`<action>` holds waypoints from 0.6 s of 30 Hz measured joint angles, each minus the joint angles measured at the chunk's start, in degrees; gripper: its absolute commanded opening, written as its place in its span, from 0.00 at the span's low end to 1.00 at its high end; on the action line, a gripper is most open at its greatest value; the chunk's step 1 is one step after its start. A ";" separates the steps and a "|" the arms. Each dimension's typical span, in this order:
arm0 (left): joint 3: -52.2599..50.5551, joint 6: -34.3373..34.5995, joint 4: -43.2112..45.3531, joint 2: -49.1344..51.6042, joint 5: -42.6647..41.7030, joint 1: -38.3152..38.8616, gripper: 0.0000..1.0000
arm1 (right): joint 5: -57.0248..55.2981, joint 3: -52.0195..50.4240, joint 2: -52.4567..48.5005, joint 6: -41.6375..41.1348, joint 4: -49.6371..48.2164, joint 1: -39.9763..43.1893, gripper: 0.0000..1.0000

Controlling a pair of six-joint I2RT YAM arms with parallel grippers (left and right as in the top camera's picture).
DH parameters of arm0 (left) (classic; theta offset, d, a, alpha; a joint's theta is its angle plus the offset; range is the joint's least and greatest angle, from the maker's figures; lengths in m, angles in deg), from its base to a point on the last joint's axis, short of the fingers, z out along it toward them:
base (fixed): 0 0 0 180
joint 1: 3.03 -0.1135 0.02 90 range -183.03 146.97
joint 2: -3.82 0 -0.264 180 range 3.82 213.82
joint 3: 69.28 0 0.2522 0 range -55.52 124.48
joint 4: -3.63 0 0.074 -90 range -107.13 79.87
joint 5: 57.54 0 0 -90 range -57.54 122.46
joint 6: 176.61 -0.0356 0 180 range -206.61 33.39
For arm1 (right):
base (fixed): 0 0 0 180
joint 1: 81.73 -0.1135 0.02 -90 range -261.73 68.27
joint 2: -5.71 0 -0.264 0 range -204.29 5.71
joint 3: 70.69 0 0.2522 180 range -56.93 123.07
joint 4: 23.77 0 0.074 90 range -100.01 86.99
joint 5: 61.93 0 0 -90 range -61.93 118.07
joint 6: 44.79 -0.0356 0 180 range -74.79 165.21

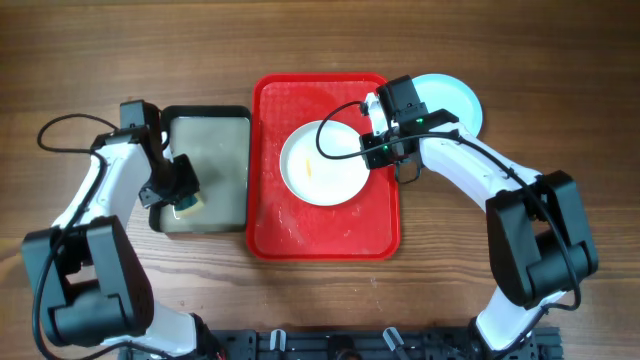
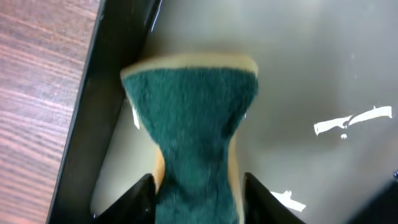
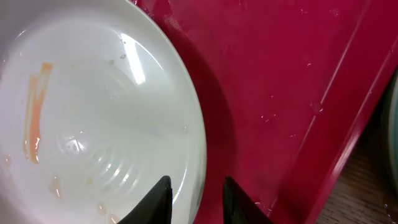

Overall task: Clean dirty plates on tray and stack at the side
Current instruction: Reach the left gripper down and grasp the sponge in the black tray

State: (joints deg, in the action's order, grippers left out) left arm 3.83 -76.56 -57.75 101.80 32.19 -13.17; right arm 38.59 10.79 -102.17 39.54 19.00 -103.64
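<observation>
Right wrist: white plate (image 3: 99, 118) rim between jaws

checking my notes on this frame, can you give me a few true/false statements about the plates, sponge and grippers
1. The white plate lies on the red tray. True.
2. The white plate is spotless. False: an orange smear and small specks show on it in the right wrist view.
3. The left gripper is closing on a green-faced sponge in the grey-green tray. True.
4. The right gripper is clamped on the sponge. False: its fingers straddle the white plate's rim, and it holds no sponge.
5. A turquoise plate sits on the red tray. False: it rests on the table to the right of the tray, partly hidden by the right arm.
</observation>
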 measured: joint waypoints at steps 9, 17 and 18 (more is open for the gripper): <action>0.00 -0.52 3.26 3.08 0.42 0.00 0.05 | -0.02 0.00 0.00 0.00 0.04 0.00 0.27; 0.00 -0.55 3.30 3.08 0.15 0.00 0.07 | -0.02 0.00 0.00 0.00 0.13 0.00 0.28; 0.00 -0.52 3.30 3.08 0.13 0.00 0.04 | -0.02 0.00 0.00 0.00 0.13 0.00 0.28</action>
State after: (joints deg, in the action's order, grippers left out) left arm 3.83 -77.09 -54.45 104.88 32.32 -13.17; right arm 38.57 10.79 -102.17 39.54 19.13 -103.64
